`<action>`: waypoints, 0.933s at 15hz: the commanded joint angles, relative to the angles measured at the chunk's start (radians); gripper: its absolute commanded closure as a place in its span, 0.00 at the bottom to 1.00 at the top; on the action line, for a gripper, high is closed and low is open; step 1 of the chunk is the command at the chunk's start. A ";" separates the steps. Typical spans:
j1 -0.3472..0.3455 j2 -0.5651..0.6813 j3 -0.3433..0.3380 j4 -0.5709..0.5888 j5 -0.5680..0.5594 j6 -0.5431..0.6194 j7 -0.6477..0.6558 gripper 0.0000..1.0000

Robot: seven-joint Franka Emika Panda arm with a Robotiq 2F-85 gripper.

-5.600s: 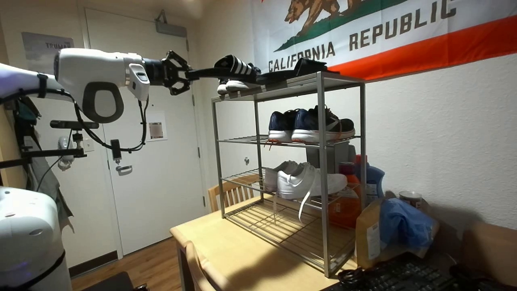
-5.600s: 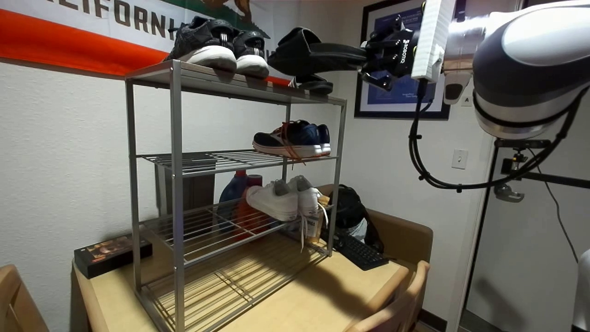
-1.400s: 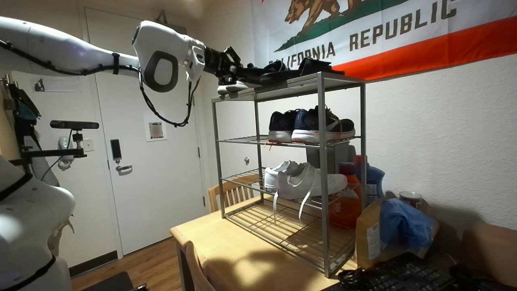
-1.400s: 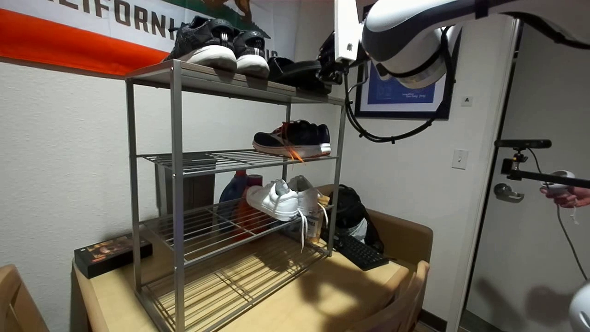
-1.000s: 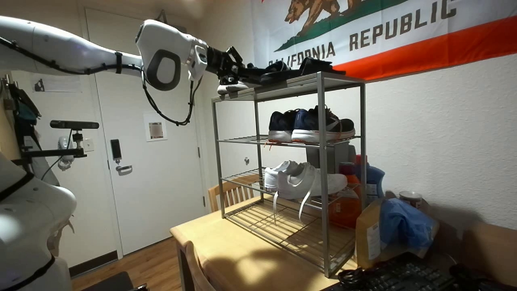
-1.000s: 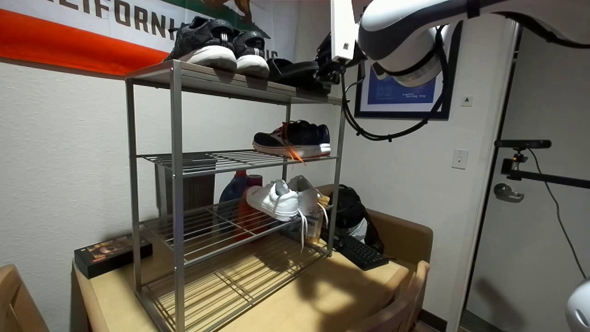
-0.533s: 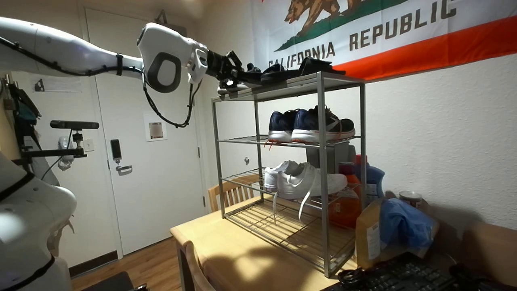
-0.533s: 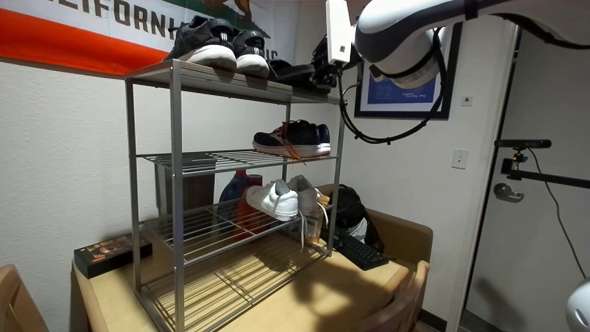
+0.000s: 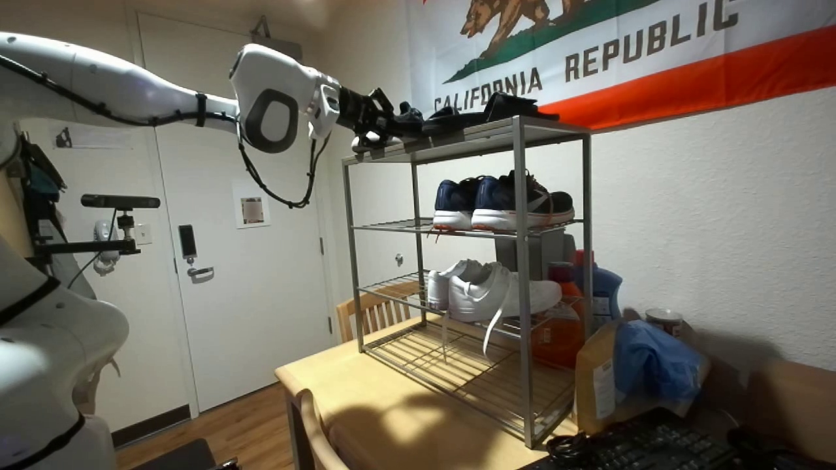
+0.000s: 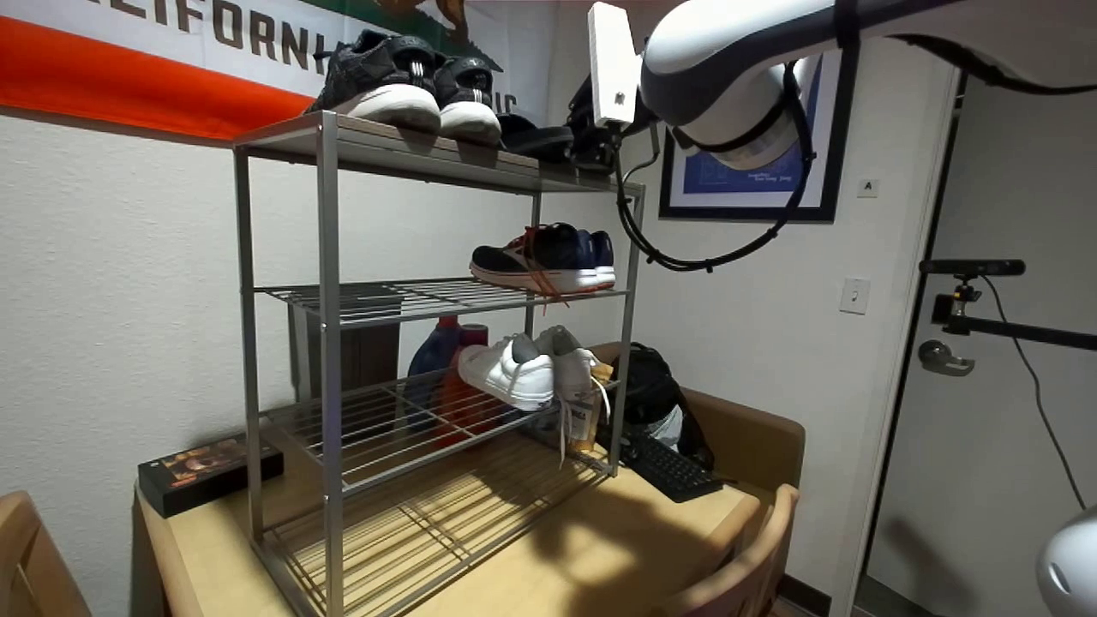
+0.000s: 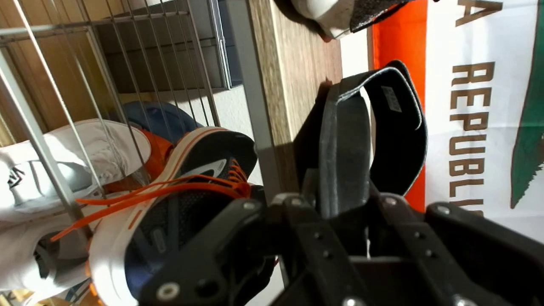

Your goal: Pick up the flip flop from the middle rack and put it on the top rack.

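Observation:
The flip flop (image 11: 352,140), black with a wide strap, is over the wooden surface of the top rack (image 11: 293,76), strap side up. It lies low there in both exterior views (image 9: 450,121), (image 10: 540,137); I cannot tell whether its whole sole touches. My gripper (image 11: 344,193) has its fingers close on both sides of the sole's heel end, shut on it as far as I see. The gripper is at the top rack's edge in both exterior views (image 9: 385,117), (image 10: 587,141). The middle rack (image 10: 411,300) holds blue-black sneakers (image 10: 544,261) and no flip flop.
Black sneakers with white soles (image 10: 390,90) stand on the top rack beside the flip flop. Another black flip flop (image 9: 513,108) lies near the opposite end. White shoes (image 10: 514,373) stand on the tier below the middle rack. A flag (image 9: 627,65) hangs behind.
Since 5.6 s ago my gripper has carried the flip flop in over the top rack and lowered it. Over the last second the gripper moved slightly farther in and down.

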 commanded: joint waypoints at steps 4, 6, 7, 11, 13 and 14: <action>-0.139 0.051 0.071 0.103 -0.019 -0.031 0.105 0.94; -0.171 0.062 0.087 0.117 -0.022 -0.036 0.121 0.94; -0.184 0.067 0.095 0.123 -0.023 -0.039 0.129 0.94; -0.226 0.077 0.134 0.131 -0.034 -0.038 0.138 0.94; -0.245 0.076 0.156 0.132 -0.035 -0.042 0.140 0.94; -0.254 0.074 0.165 0.130 -0.035 -0.043 0.140 0.94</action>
